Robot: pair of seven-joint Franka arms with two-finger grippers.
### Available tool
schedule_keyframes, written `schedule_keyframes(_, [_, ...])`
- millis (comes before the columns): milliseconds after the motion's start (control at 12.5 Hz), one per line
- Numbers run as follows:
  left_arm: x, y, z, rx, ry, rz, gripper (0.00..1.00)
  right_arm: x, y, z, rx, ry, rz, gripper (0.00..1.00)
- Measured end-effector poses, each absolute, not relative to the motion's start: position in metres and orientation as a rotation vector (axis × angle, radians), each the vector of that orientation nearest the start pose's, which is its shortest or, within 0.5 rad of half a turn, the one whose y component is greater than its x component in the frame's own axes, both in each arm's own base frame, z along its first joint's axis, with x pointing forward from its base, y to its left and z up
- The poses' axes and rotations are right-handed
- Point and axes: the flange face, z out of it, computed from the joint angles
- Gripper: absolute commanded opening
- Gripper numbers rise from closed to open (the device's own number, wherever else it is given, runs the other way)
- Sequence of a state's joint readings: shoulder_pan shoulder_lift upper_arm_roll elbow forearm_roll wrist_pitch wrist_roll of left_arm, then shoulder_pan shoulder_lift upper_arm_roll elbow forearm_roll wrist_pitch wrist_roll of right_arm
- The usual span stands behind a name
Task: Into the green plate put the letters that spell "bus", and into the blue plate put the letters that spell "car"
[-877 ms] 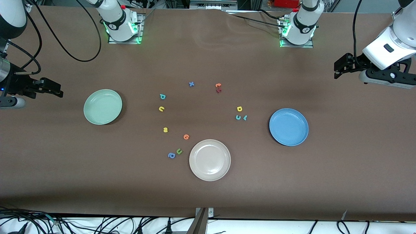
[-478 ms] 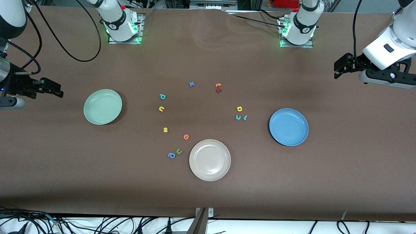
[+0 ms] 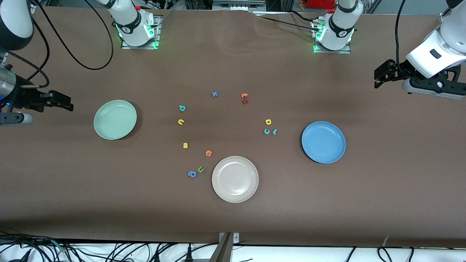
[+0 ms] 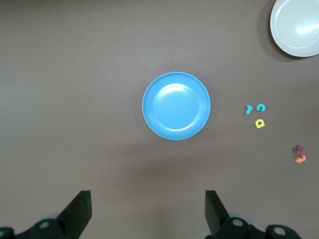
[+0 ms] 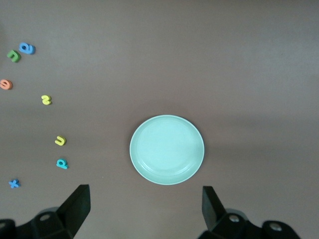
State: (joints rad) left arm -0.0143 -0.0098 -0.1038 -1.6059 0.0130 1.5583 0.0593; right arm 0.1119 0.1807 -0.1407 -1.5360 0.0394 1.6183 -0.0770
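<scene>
Only the front view shows all three plates: green plate, blue plate and beige plate, each holding nothing. The bus letters and car letters lie on the table between them. Each wrist view shows wide-open fingers: right gripper over the table's right-arm end, left gripper over its left-arm end

Beige plate nearest front camera; green "u" close to blue round letter beside it.
</scene>
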Motion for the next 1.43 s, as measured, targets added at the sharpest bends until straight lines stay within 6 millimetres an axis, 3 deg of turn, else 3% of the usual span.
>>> schedule_keyframes(1435, [0.5456,-0.0638,0.6123,-3.114,0.278,0.058,1.0,0.6067,-0.0053,0.534,-3.116,-0.075,0.188,0.99])
